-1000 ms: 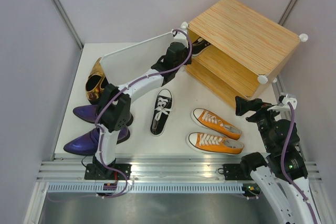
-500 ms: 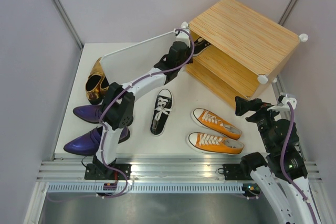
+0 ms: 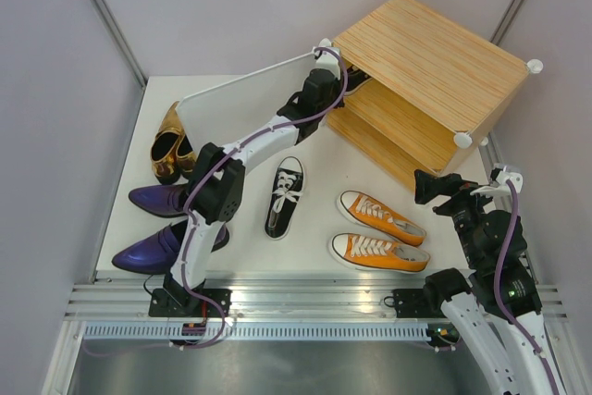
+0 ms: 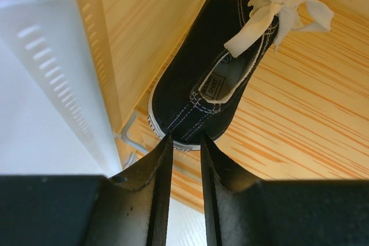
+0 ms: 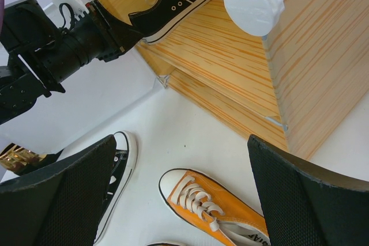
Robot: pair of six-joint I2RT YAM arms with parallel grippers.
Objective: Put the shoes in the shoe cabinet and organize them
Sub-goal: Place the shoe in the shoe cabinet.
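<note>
Overhead: reaching with left gripper (image 3: 333, 79) into shoe cabinet's (image 3: 435, 57) upper compartment; hovering right gripper (image 3: 433, 187) near orange sneakers (image 3: 379, 252). Left wrist: pointing narrowly parted jaws at black sneaker's (image 4: 213, 56) heel on the inner shelf; cannot tell whether pinching it. Right wrist: holding jaws wide apart, gripping nothing.

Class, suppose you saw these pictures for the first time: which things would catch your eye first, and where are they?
The striped wooden shoe cabinet stands at the table's far right, and the left pincer reaches onto its upper shelf, right at the heel of a black sneaker. In front, a bright orange pair lies side by side on the white table.
</note>
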